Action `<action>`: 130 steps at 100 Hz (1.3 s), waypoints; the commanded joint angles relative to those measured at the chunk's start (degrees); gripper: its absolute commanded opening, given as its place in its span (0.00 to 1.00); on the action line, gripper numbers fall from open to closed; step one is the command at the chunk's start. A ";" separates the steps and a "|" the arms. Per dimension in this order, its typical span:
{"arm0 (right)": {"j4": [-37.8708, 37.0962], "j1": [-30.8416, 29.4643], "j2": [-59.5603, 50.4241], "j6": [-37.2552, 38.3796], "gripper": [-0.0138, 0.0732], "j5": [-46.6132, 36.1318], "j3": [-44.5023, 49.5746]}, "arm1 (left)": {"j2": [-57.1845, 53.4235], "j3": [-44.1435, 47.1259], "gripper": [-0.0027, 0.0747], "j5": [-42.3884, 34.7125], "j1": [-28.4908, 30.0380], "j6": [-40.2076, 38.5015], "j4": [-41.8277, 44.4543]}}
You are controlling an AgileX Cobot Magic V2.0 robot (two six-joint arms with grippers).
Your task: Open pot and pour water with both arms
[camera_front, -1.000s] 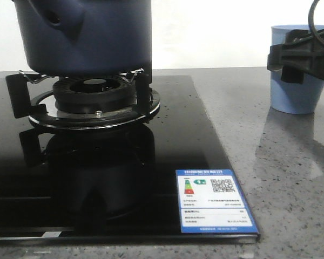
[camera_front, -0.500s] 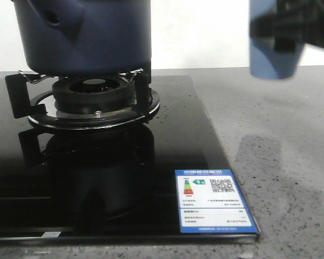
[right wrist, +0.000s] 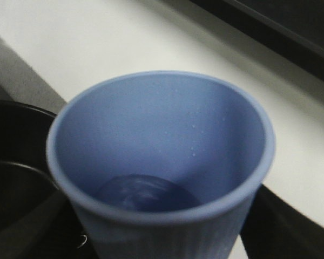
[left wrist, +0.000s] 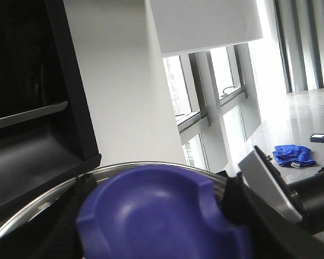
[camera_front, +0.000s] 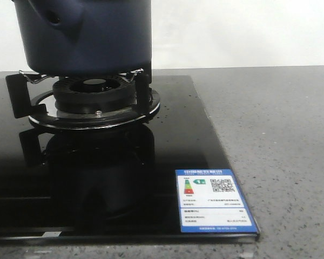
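So the pot (camera_front: 83,35) sits on the burner (camera_front: 94,100), and its lid (left wrist: 162,216) looks clamped in the left hand, so opening seems done. The right hand seems to grip the cup (right wrist: 162,172) beside the pot's rim, water unpoured.

Window (left wrist: 227,81) glare, glossy hob (camera_front: 124,178) reflections, softly blurred cup (right wrist: 162,172)

We see little of our own body: in the left wrist view, the left tool (left wrist: 151,216) shows black fingers (left wrist: 248,210) of matte plastic. Beside them sits a pale grey, flat-faced block (left wrist: 267,181) with a dark rounded part behind it.
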 commanded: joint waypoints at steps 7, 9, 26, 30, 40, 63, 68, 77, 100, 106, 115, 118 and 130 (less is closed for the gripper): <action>-9.05 2.49 3.48 -0.52 0.47 2.12 -9.30 | -1.73 -2.08 0.40 -0.77 0.11 -0.70 -4.87; -9.78 2.72 3.87 -0.52 0.47 2.37 -9.76 | -1.74 -2.08 0.40 -0.77 0.11 -0.70 -4.87; -19.76 4.61 7.63 -0.52 0.47 2.73 -12.52 | -1.86 -2.08 0.40 -2.13 0.11 -0.70 -4.99; -22.39 4.89 8.40 -0.52 0.47 2.77 -12.65 | -1.86 -2.08 0.40 -2.25 0.11 -0.70 -5.08; -27.13 5.27 10.29 -0.52 0.47 2.68 -13.04 | -1.86 -2.08 0.40 -2.35 0.11 -0.70 -5.24; -33.14 5.69 13.77 -0.52 0.47 3.72 -15.22 | -1.86 -2.08 0.40 -2.48 0.11 -0.70 -5.24; -34.89 5.69 14.28 -0.52 0.47 3.72 -15.77 | -1.86 -2.08 0.40 -2.48 0.11 -0.70 -5.24; -39.56 5.69 15.13 -0.52 0.47 3.42 -16.43 | -1.86 -2.08 0.40 -2.59 0.11 -0.70 -5.24; -52.81 5.69 16.30 -0.52 0.47 2.88 -16.43 | -1.86 -2.08 0.40 -2.59 0.11 -0.70 -5.24; -53.96 5.69 16.38 -0.52 0.47 3.31 -16.43 | -1.86 -2.08 0.40 -2.59 0.11 -0.70 -5.24; -52.58 5.69 16.52 -0.52 0.47 2.90 -16.43 | -1.86 -2.08 0.40 -2.59 0.11 -0.70 -5.24; -52.58 5.69 16.79 -0.52 0.47 2.16 -16.43 | -1.86 -2.08 0.40 -2.59 0.11 -0.70 -5.24; -58.18 5.69 17.43 -0.52 0.47 -0.79 -16.43 | -1.86 -2.08 0.40 -2.59 0.11 -0.70 -5.24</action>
